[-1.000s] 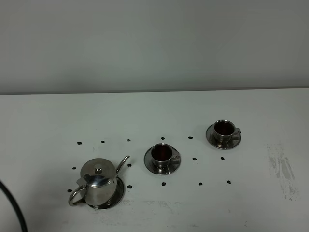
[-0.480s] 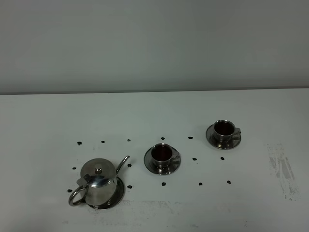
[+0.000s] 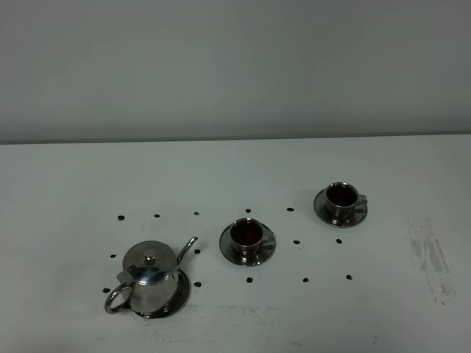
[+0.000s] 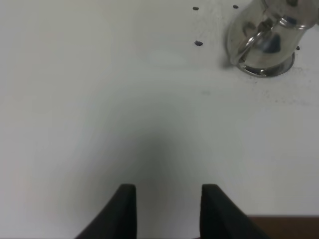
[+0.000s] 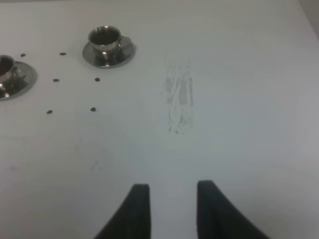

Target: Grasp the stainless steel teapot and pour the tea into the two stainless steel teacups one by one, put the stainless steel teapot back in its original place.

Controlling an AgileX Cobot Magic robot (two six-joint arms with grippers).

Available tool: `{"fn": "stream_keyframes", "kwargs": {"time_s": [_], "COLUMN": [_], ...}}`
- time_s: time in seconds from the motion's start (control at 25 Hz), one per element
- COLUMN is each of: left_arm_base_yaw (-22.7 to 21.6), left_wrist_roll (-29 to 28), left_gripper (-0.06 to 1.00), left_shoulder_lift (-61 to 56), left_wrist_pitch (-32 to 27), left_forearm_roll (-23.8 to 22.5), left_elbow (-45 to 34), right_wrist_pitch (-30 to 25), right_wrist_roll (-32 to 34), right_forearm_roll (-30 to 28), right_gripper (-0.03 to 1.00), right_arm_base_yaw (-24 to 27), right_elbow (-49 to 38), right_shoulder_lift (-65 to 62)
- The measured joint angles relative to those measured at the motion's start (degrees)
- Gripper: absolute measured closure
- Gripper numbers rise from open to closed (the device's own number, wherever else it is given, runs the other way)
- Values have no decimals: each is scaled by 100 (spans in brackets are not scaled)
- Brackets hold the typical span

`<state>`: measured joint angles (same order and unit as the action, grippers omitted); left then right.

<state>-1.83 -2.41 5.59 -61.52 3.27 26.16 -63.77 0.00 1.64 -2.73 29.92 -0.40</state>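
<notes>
Since a second ago a dark curved line that cut across the near left corner of the high view has gone out of sight; the vessels have not shifted. The stainless steel teapot stands upright at the near left of the white table, seated on its round steel dish, lid on, spout pointing toward the cups, loop handle toward the near left edge. The nearer teacup sits on its saucer just right of the spout tip, apart from it. The farther teacup sits on its own saucer, further back and to the right. Both cups hold dark reddish tea. Small dark specks lie scattered around all three vessels. A grey scuff mark smears the table at the far right. No arm shows in the high view. In the left wrist view, the left gripper hangs over bare table, its jaws apart with nothing between them, the teapot well ahead of it and off to one side. In the right wrist view, the right gripper also has a gap between its fingers and holds nothing, with the scuff mark ahead of it and the farther teacup beyond.
</notes>
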Motion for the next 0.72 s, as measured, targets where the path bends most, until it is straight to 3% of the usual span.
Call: {"fn": "stream_keyframes", "kwargs": {"time_s": [0.72], "left_arm_base_yaw": [0], "left_wrist_roll": [138], "left_gripper": [60], "left_shoulder_lift": [-583], "left_wrist_pitch": [70], "left_forearm_roll": [123], "left_elbow": [-14], "right_wrist_pitch": [0], "right_wrist_roll": [0], "right_forearm_roll": [0], "right_gripper": [74], "right_arm_base_yaw": [0], "right_elbow": [0], "right_shoulder_lift": [0]}}
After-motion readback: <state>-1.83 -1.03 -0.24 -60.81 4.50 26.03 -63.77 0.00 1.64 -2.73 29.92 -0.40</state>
